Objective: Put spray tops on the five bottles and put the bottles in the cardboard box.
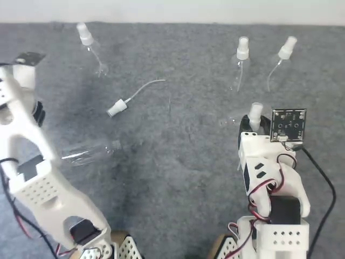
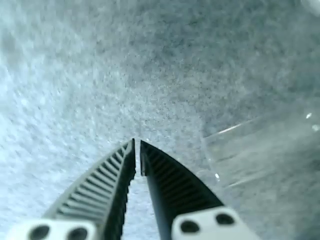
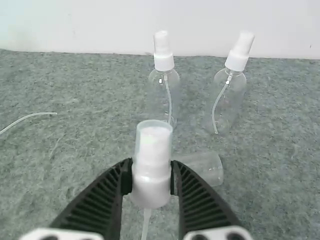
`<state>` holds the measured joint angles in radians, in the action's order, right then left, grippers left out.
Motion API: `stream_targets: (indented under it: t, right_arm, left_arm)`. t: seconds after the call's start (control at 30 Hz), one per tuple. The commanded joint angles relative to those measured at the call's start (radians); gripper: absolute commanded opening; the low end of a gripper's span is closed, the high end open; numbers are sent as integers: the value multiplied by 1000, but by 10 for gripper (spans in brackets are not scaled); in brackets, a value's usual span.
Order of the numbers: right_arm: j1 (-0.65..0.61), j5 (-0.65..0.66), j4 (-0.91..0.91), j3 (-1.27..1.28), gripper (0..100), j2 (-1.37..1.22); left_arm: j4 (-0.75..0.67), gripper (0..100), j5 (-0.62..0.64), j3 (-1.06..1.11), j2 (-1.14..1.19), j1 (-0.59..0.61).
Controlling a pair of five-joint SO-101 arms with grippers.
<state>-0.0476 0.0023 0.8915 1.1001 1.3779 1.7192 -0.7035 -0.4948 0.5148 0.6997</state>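
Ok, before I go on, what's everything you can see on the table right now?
Upright bottles with spray tops: three, clear with white tops; one far left, two far right.
Bottles lying down without tops: two, clear; one at the left, one at the right, mid-table.
Loose spray top: one, white, lying mid-table.
Held spray top: one, white, gripped on the right side.
Carpet: one, grey, covering the table.
Left gripper: one, black fingers, shut and empty, beside the left lying bottle.
Right gripper: one, black fingers, shut on the held spray top.
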Motion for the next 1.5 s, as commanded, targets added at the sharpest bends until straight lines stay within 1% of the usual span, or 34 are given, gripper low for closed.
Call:
stream_targets:
  t: [0.0, 0.1, 0.17, 0.3, 0.4, 0.47, 0.6, 0.73, 0.9, 1.03, 1.17, 1.47]
  right_arm:
    - [-7, -2, -25, -12, 9, 24]
    - [-7, -2, -25, -12, 9, 24]
    - [-7, -2, -25, -12, 9, 24]
    - [-7, -2, -27, -12, 9, 24]
    - [-7, -2, -27, -12, 9, 24]
    - [-7, -2, -27, -12, 9, 24]
    - [-5, -2, -44, -11, 9, 21]
    - [-5, -2, -53, -11, 9, 18]
    - [-5, -2, -53, -11, 9, 18]
    - [-5, -2, -53, -11, 9, 18]
    - [-4, 0, -53, -11, 9, 19]
    - [-1, 0, -53, -11, 9, 21]
  left_arm:
    - [37, 13, -71, -61, -77, -17]
    - [37, 20, -183, -68, -106, -37]
    - [37, 52, -250, -65, -140, -52]
    - [37, 126, -347, -62, -209, -89]
    - [37, 152, -439, -62, -247, -121]
    - [37, 171, -477, -62, -269, -137]
    - [37, 225, -494, -56, -298, -160]
    - [37, 257, -500, 22, -344, -189]
    - [37, 258, -601, 239, -468, -236]
    - [37, 258, -644, 437, -578, -295]
    - [31, 257, -649, 576, -628, -354]
    - [-40, 257, -652, 611, -623, -371]
